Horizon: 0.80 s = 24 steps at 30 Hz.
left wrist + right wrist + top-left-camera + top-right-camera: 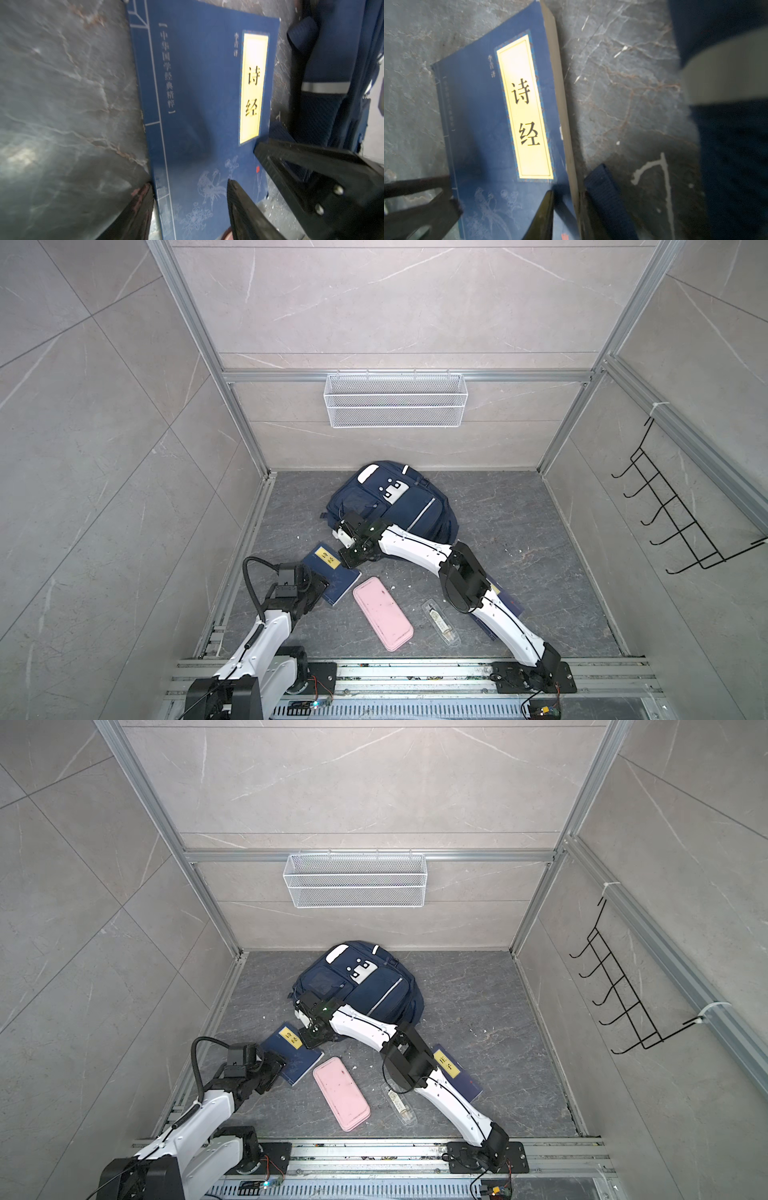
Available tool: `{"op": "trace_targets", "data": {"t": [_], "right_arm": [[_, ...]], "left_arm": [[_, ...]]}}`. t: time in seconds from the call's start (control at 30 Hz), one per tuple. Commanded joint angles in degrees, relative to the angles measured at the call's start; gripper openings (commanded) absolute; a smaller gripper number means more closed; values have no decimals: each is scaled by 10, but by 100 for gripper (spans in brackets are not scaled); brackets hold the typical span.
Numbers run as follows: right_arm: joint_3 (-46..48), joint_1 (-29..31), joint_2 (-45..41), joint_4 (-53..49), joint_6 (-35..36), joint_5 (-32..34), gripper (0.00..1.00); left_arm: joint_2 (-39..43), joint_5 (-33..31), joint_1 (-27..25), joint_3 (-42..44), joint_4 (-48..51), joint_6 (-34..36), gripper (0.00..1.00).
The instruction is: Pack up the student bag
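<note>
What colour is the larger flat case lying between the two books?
The case is pale pink; it shows best in both top views.

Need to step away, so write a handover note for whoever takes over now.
Left gripper: open, astride the labelled book at its spine edge.
Right gripper: at that book's page edge; open or shut, unclear.
Student bag: at the back, front up, no opening visible.
Done: nothing seen packed.
To do: this book, second book under the right arm, pink case, clear case.
</note>
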<state>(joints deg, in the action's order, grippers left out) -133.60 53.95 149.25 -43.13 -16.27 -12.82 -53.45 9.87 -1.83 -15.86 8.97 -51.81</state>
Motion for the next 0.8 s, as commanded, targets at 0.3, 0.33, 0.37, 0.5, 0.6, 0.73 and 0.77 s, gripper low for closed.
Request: {"op": "trace_targets", "data": {"t": [0.3, 0.33, 0.37, 0.5, 0.6, 0.73, 0.77], "right_arm": [[-41, 21, 52, -69, 22, 28, 23], [-43, 22, 52, -69, 22, 27, 22], [-42, 22, 51, -70, 22, 25, 22], [-41, 26, 50, -71, 23, 24, 23], [-41, 26, 48, -73, 23, 23, 23], [-33, 26, 42, -68, 23, 16, 23], [-31, 27, 40, -67, 22, 14, 23]], "left_arm": [[102, 63, -1, 5, 5, 42, 54], [100, 63, -1, 5, 2, 41, 53], [97, 65, -1, 5, -4, 41, 52], [73, 68, -2, 0, -33, 29, 45], [55, 68, -2, -6, -41, 28, 37], [48, 68, -2, -14, -45, 28, 24], [48, 67, -1, -15, -45, 27, 22]]}}
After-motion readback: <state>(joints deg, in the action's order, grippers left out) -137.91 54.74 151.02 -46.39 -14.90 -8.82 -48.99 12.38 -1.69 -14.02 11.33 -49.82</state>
